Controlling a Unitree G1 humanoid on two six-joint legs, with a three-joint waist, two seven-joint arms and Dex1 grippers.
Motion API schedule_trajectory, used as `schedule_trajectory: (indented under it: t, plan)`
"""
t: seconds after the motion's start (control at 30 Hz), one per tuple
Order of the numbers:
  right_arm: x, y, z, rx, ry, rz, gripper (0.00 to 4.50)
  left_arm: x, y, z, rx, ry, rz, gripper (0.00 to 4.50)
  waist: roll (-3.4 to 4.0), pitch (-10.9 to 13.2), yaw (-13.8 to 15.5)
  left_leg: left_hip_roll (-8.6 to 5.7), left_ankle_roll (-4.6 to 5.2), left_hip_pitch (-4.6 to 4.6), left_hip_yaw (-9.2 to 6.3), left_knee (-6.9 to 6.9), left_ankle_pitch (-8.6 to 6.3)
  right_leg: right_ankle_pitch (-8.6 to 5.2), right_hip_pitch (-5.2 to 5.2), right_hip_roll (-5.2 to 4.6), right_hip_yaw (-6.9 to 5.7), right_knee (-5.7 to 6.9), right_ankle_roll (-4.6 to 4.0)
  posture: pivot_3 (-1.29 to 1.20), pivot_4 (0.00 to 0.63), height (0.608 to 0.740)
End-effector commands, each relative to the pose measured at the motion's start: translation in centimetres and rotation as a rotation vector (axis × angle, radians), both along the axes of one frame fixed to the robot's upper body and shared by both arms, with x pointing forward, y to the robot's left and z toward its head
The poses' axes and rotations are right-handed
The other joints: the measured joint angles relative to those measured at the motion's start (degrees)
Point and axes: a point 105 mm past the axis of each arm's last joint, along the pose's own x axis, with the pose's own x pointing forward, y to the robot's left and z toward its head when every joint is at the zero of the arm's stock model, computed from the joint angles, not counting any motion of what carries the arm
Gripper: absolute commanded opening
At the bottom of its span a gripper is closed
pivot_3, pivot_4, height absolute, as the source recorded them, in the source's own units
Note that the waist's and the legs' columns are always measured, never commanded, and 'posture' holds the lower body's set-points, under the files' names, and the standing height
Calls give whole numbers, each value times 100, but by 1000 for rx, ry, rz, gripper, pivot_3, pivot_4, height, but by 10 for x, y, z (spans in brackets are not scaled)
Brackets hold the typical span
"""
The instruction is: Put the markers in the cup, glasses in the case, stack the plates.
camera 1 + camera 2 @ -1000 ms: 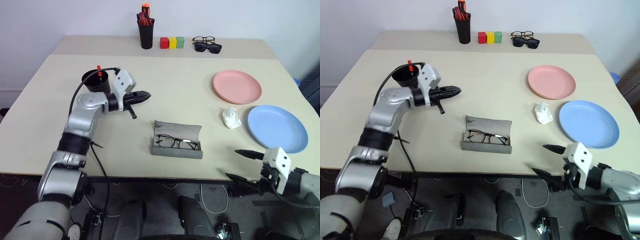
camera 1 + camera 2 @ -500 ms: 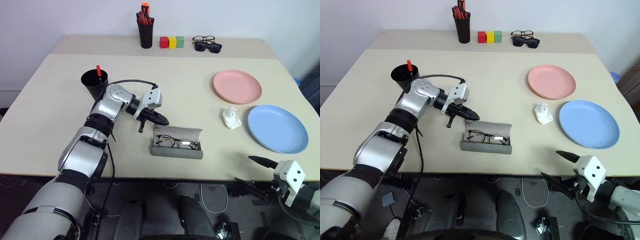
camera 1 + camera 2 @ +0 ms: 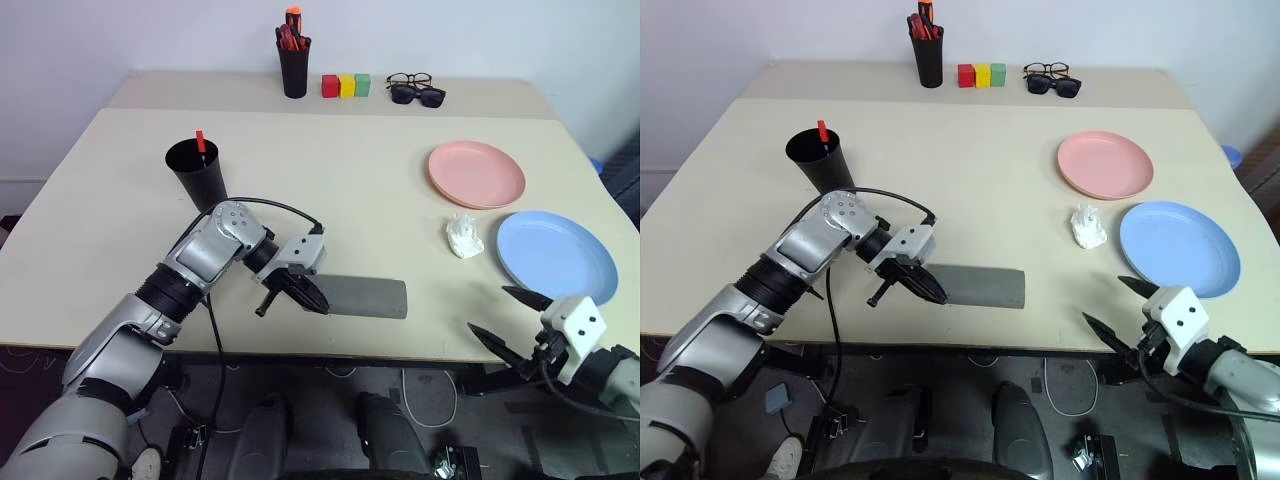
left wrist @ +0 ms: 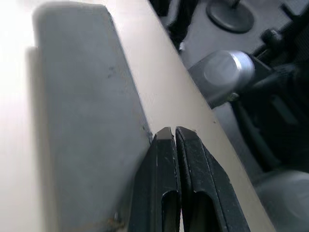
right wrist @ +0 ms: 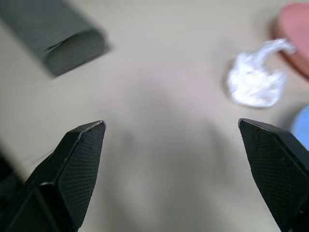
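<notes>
since a second ago the left gripper came down from by the cup to the case, now shut on the worktop; its jaws were closed. right gripper jaws gaped wide.

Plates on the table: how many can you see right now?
2. The salmon pink plate lies toward the table's far right; the light blue plate lies nearer the front edge, beside it and apart, not stacked. A crumpled white scrap sits left of them.
</notes>
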Motion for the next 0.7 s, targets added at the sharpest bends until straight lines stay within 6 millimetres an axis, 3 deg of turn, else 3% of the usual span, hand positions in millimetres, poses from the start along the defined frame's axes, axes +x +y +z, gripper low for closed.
schedule_trajectory:
  t: [0.03, 0.17, 0.27, 0.47, 0.7]
  plan:
    - [14, -18, 2, 5, 8, -87, 4500, 16, -8, 43, -187, -116, 123, 57, 1, 0, -1, 0, 0, 0, 0, 0, 0, 0, 0, -1, 0, -1, 0, 0, 150, 740]
    - [32, -26, 0, 14, 18, -114, 4500, 12, -13, 51, -237, -127, 176, 57, 4, -2, -18, 0, 0, 4, -5, -16, 0, -1, -2, 6, -2, 2, 3, 0, 150, 740]
    - [43, -29, 1, 12, 20, -120, 4500, 5, -14, 50, -243, -97, 185, 1298, 7, -3, -33, 0, 1, 5, -2, -16, 0, 0, -2, 5, 0, 3, 5, 0, 150, 740]
    - [59, -41, -5, -12, 60, -163, 4500, -3, -15, 53, -253, -80, 204, 4361, 7, -3, -30, -1, 1, 6, -1, -11, 1, 0, 0, 5, 0, 5, 5, 0, 150, 740]
    - [69, -50, -13, -27, 117, -185, 4500, -7, -14, 60, -257, -90, 213, 4445, 8, -3, -41, -2, 1, 8, -1, -10, 1, 1, 2, 6, 0, 5, 5, 0, 150, 740]
